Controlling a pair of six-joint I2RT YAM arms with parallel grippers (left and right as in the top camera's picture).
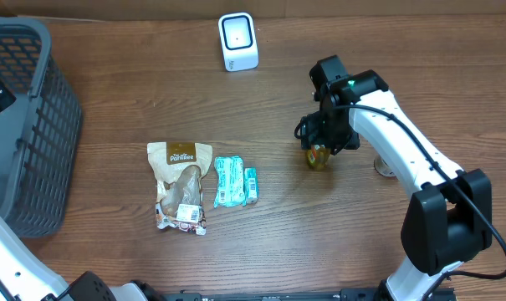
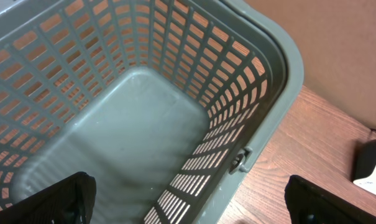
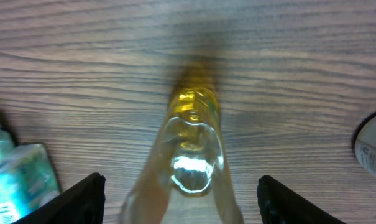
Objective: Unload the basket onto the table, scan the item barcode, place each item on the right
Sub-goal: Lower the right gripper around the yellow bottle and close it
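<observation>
A clear bottle [image 1: 318, 156] with yellow contents stands on the wooden table right of centre. My right gripper [image 1: 326, 134] hangs directly over it. In the right wrist view the bottle [image 3: 191, 155] sits between the two dark fingers [image 3: 82, 199], with a gap on each side, so the right gripper [image 3: 188, 202] is open around it. The white barcode scanner [image 1: 237, 42] stands at the back centre, apart from the bottle. My left gripper [image 2: 191, 208] is wide open and holds nothing, above the grey basket [image 2: 262, 74].
The grey mesh basket [image 1: 35, 125] fills the far left. A tan snack bag [image 1: 181, 184] and a teal packet [image 1: 234, 181] lie flat at centre left. The teal packet [image 3: 20, 180] shows left of the bottle. A small round can stands right of the bottle.
</observation>
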